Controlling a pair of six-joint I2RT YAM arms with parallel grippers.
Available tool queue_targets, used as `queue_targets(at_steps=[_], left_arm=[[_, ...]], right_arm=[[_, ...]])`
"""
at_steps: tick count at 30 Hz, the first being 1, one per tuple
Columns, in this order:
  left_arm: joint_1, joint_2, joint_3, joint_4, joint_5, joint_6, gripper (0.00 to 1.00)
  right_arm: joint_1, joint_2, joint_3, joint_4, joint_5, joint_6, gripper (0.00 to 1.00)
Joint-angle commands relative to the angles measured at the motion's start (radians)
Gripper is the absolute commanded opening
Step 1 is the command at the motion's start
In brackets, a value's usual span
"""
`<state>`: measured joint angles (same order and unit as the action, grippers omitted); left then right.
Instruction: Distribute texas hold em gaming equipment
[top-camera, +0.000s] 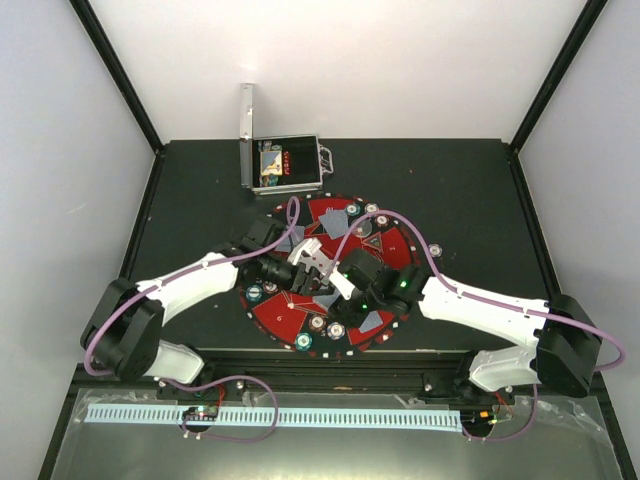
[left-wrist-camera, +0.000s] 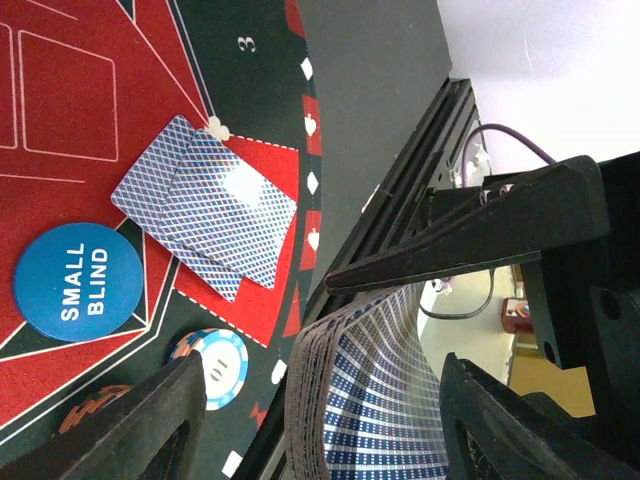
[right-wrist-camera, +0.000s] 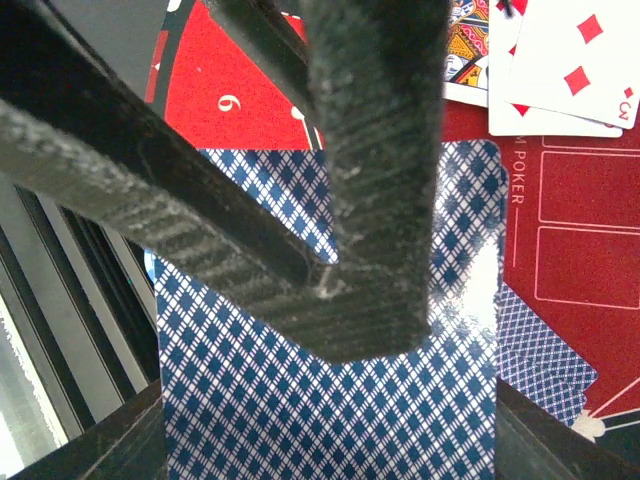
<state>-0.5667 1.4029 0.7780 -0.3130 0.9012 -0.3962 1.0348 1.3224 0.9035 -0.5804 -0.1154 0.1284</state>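
A thick deck of blue-backed playing cards (right-wrist-camera: 300, 420) sits bowed between the fingers of my right gripper (right-wrist-camera: 330, 445), which is shut on its long edges. My left gripper (left-wrist-camera: 325, 405) straddles the same deck (left-wrist-camera: 400, 400) with a gap on each side, so it is open. Both grippers meet over the middle of the round mat (top-camera: 275, 310): left gripper (top-camera: 312, 262), right gripper (top-camera: 345, 285). Two face-down cards (left-wrist-camera: 210, 205) lie on the red felt beside a blue "small blind" disc (left-wrist-camera: 78, 282) and a blue-and-white chip (left-wrist-camera: 215, 365). Face-up cards (right-wrist-camera: 570, 70) lie further off.
The open silver case (top-camera: 285, 165) stands behind the mat. Chips sit around the mat's rim, such as a chip (top-camera: 303, 342) at the near edge and a chip (top-camera: 437, 247) at the right. A black rail (top-camera: 330, 355) borders the near edge of the table.
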Motion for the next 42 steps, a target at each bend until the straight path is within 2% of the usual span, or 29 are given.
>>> queue_targets(at_steps=[1, 14, 25, 30, 35, 38, 42], left_arm=[[0.001, 0.014, -0.009, -0.003, 0.032, 0.018, 0.63], [0.010, 0.014, -0.023, -0.037, -0.027, 0.025, 0.51], [0.045, -0.031, -0.078, 0.006, -0.040, -0.026, 0.40], [0.050, -0.040, -0.085, 0.008, -0.023, -0.031, 0.30], [0.054, -0.049, -0.084, 0.008, -0.003, -0.030, 0.09], [0.056, -0.054, -0.083, 0.000, -0.004, -0.031, 0.03], [0.062, -0.065, -0.084, -0.020, -0.011, -0.019, 0.02]], right_arm=[[0.011, -0.011, 0.024, 0.021, -0.001, -0.017, 0.62], [0.010, -0.040, 0.005, 0.029, 0.017, -0.013, 0.62], [0.011, -0.048, -0.008, 0.027, 0.015, -0.012, 0.62], [0.012, -0.041, -0.008, 0.033, 0.018, -0.009, 0.62], [0.013, -0.036, -0.012, 0.035, 0.017, -0.006, 0.62], [0.013, -0.034, -0.014, 0.041, 0.018, -0.002, 0.62], [0.012, -0.034, -0.017, 0.050, 0.020, 0.004, 0.62]])
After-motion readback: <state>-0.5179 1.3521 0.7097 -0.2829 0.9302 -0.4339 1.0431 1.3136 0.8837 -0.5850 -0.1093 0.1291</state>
